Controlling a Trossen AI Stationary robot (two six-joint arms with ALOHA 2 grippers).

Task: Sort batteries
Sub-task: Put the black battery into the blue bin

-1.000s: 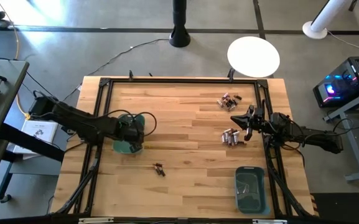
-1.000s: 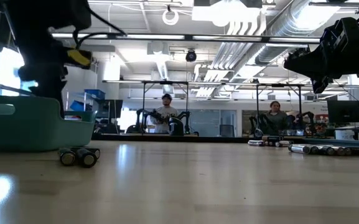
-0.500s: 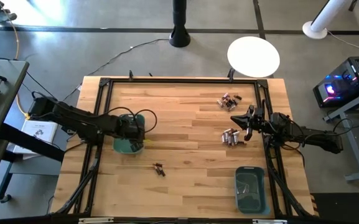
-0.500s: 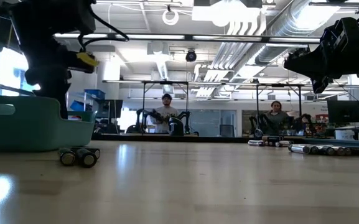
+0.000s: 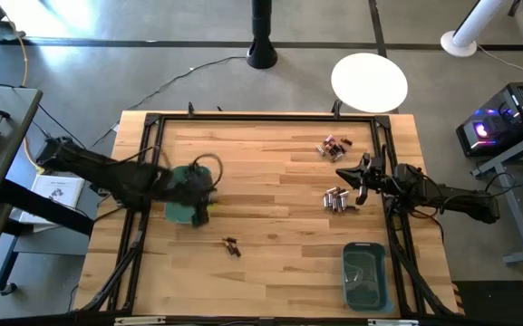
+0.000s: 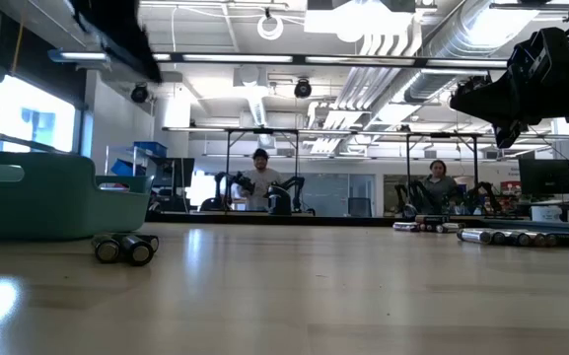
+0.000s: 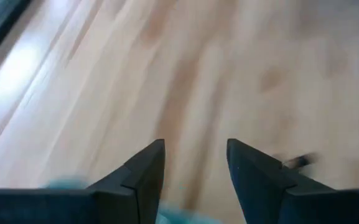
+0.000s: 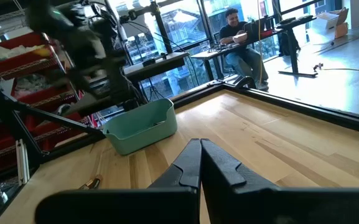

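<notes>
Batteries [image 5: 336,199] lie beside the closed right end effector [image 5: 341,174].

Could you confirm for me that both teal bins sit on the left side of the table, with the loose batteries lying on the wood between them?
Not quite: the high view shows one teal bin on the left and the other teal bin at the right front. Loose batteries do lie on the wood.

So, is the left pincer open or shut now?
Open. In the left wrist view the left pincer shows a clear gap between its two dark fingers, with bare wood and part of a teal bin visible between them.
</notes>
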